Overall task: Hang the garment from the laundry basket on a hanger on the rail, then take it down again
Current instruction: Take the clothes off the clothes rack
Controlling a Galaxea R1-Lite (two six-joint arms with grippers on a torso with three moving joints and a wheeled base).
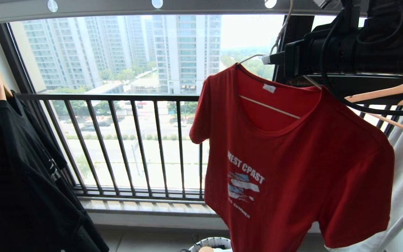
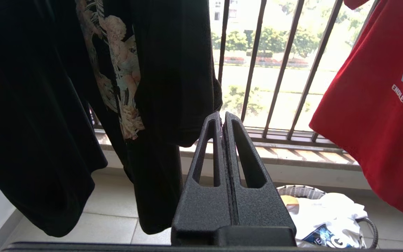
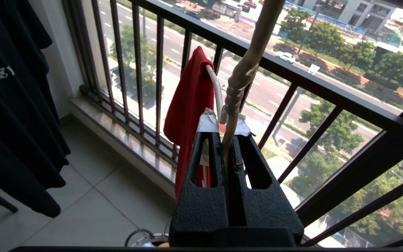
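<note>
The long grey overhead rail (image 1: 124,6) with round white discs carries clothes. The thin pale wire hanger (image 3: 236,87) runs up between the right gripper's fingers (image 3: 205,157). The pale tiled floor (image 2: 110,210) holds a small round white mesh basket (image 2: 297,191), maybe full of cloth.

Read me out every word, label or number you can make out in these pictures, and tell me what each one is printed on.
"WEST CPAST": white lettering on the chest of the red T-shirt, as it reads in the head view.
"ENDLESS SU": cut off at the picture's edge, on the same shirt, left wrist view.
Small neck tag: too small to read.
Print on the white cloth in the laundry basket: only partly showing, unreadable.
Black shirt: picture only, no words.
</note>
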